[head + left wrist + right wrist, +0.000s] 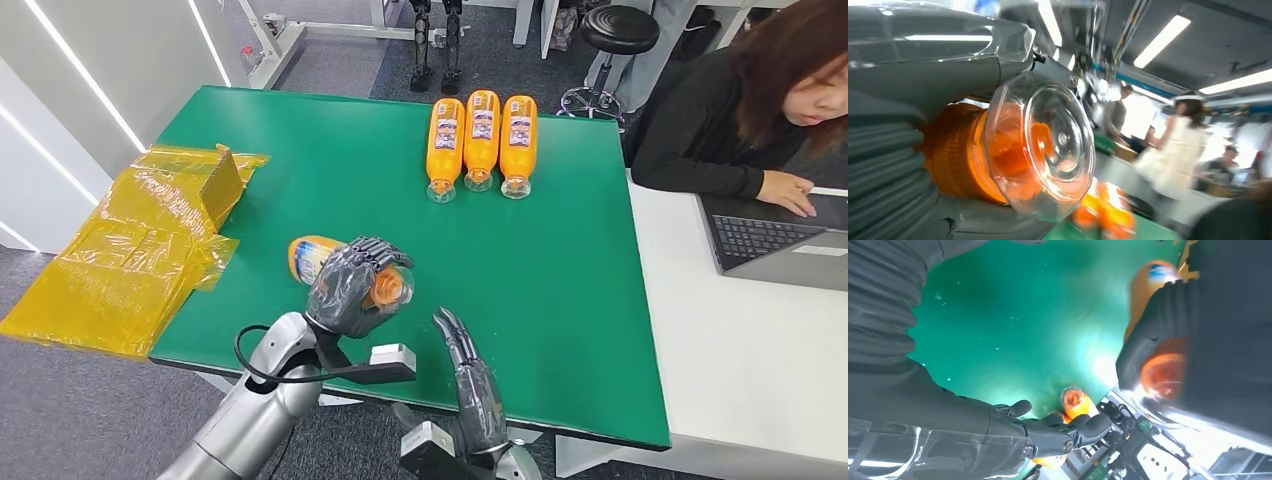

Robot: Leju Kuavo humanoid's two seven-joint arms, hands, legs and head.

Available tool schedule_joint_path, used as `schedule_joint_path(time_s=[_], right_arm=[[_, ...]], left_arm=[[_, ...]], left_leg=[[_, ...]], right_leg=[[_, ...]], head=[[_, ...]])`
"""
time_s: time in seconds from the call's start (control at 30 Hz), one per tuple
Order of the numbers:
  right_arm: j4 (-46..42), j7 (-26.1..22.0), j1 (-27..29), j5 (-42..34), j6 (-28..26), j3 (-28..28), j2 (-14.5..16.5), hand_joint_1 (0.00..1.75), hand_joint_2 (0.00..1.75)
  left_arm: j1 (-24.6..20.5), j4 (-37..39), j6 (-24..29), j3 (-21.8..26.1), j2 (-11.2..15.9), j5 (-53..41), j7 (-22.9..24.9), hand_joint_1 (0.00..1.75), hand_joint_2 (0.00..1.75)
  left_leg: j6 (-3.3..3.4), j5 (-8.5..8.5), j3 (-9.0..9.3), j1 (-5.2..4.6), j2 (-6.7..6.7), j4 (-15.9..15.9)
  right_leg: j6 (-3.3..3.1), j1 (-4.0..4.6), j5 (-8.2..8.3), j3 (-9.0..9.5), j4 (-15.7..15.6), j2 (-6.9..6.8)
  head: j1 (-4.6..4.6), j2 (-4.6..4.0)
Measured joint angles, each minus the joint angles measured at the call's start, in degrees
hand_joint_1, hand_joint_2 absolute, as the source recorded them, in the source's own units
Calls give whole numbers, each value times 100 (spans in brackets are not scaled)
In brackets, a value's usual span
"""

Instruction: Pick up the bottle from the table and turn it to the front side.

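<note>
Gripping the orange bottle (325, 262) above the green table (560, 260), the left hand (350, 288) wraps it while the right hand (470, 375) hangs with fingers spread, holding nothing

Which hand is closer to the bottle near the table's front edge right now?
Left. The left hand is wrapped around the bottle, holding it. The right hand is open beside it, apart from it, not touching.
</note>
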Motion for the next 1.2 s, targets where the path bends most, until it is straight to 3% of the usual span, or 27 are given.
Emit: schedule_joint_path(time_s=[0.2,0.3,0.6,0.97,1.0,1.13,1.2], right_arm=[[7,-5,-5,-37,39,2,12,0,175],[18,-50,3,-96,22,1,13,0,175],[90,-159,17,-321,-50,-8,19,0,175],[-19,-9,205,-462,27,-159,-31,0,175],[-37,-2,234,-458,38,-173,-45,0,175],[-126,72,343,-388,34,-221,-112,0,175],[-162,108,377,-368,34,-234,-138,0,175]], left_arm=[[-483,663,29,-295,336,-2376,1324,175,175],[-712,1175,-156,-427,466,-2869,1636,175,175],[-1421,3064,-641,-471,628,-2649,1775,175,175],[-2045,4153,-1669,-296,665,-2393,2781,175,175],[-2078,4194,-1732,-272,678,-2371,2851,166,175],[-2157,4325,-1806,-138,787,-2314,3002,7,175],[-2183,4364,-1818,-87,838,-2318,3017,0,175]], left_leg=[[-1,1,2,0,3,0],[-2,1,3,0,6,0],[-2,1,3,1,11,0],[-3,1,8,0,15,0],[-3,1,8,0,15,0],[-4,1,12,0,19,0],[-4,1,13,0,19,0]], right_leg=[[0,0,0,0,0,4],[-1,0,1,-1,1,10],[-1,0,1,-4,4,19],[-1,0,1,-1,4,21],[-1,0,1,-1,5,20],[-2,0,1,-2,10,26],[-2,0,1,-2,11,27]], head=[[1,0],[1,0],[1,0],[1,0],[1,0],[0,0],[-1,0]])
